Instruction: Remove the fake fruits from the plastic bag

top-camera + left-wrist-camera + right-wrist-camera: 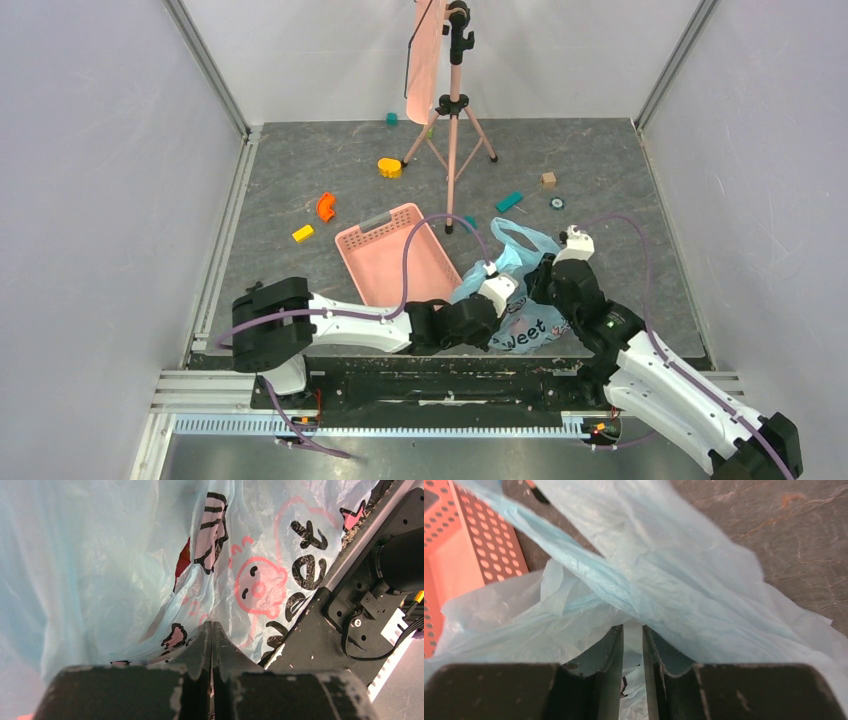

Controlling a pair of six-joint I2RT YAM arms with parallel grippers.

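Plastic bag point(517, 252) is being held at 9 o'clock by clenched left jaws; right jaws barely parted, so film slippage is being risked.

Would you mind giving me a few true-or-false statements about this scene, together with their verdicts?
1. The left gripper is shut on the plastic bag. True.
2. The plastic bag lies inside the pink basket. False: it lies on the table beside the basket.
3. The right gripper has its fingers slightly apart, with bag film between them. True.
4. A fruit lies loose on the table. False: the only fake fruit in view is a dark-red patch among the bag's folds.
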